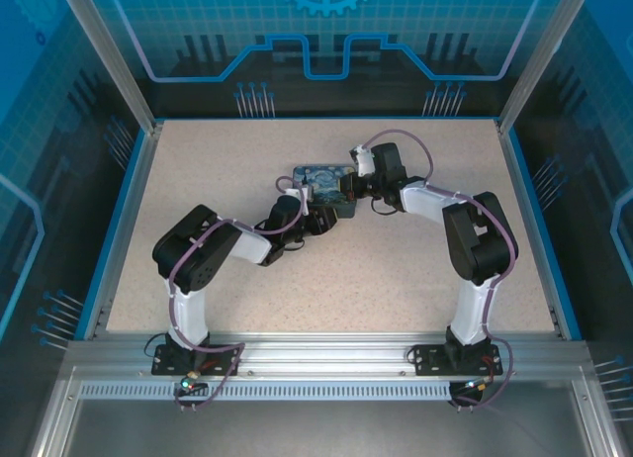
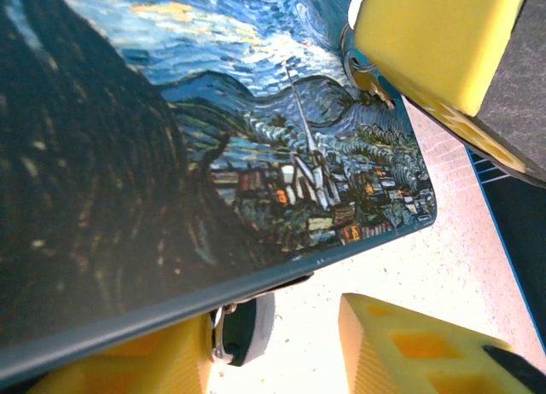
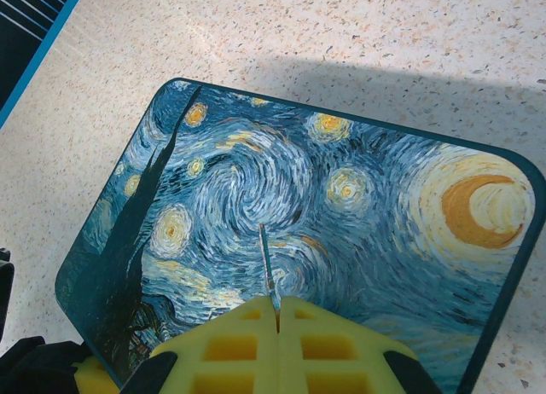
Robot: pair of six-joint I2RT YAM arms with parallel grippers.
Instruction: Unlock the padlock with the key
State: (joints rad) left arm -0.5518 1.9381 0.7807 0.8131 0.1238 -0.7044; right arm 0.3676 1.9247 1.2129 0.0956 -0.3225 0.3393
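key [image 3: 267, 270] pinched in r hand [image 3: 277, 313], blade over painted box [image 3: 341, 198] lid

Left claw [image 2: 277, 330] stands parted just below the painted box [image 2: 171, 138]'s edge.

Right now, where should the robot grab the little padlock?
Probably its body, pinched side to side, coming from the near side: the padlock hangs below the painted box's edge there, between the left gripper's open fingers. The right gripper holds the key.
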